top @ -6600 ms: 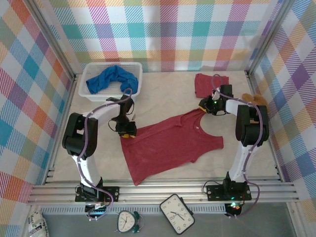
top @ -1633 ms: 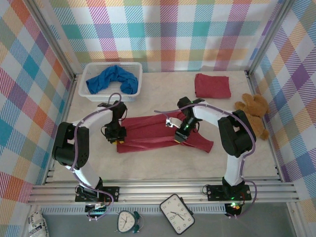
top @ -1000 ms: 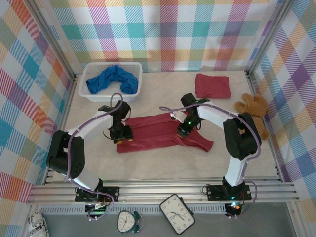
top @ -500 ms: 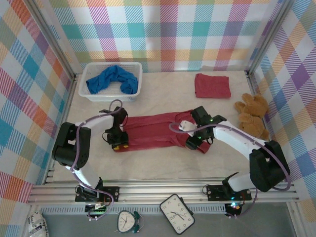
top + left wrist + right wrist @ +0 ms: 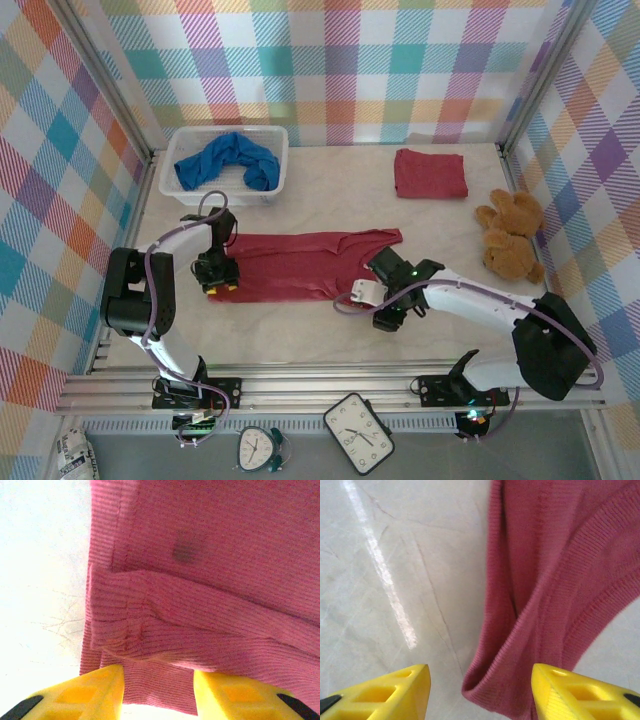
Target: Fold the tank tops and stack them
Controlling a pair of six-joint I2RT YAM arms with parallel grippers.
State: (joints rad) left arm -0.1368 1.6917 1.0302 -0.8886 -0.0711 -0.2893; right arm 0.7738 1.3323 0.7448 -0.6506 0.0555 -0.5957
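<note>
A dark red tank top [image 5: 300,262] lies folded into a long band across the middle of the table. My left gripper [image 5: 218,274] sits at its left end; in the left wrist view the yellow fingers [image 5: 90,690] stand apart, open, with the ribbed cloth edge [image 5: 160,690] lying between them. My right gripper [image 5: 386,305] hovers at the band's right near end, open, with a looped fold of cloth [image 5: 520,680] between its fingers, nearer the right one. A second dark red tank top [image 5: 430,172] lies folded at the back right. The blue tank top [image 5: 225,160] is bunched in the basket.
The white mesh basket [image 5: 275,135] stands at the back left. A brown teddy bear [image 5: 510,240] lies by the right wall. Bare table [image 5: 300,340] stretches in front of the band. Plaid walls close in three sides.
The red band has slid left and straightened. My left gripper moved left with its end. My right gripper came toward the near edge, off the band's right end.
</note>
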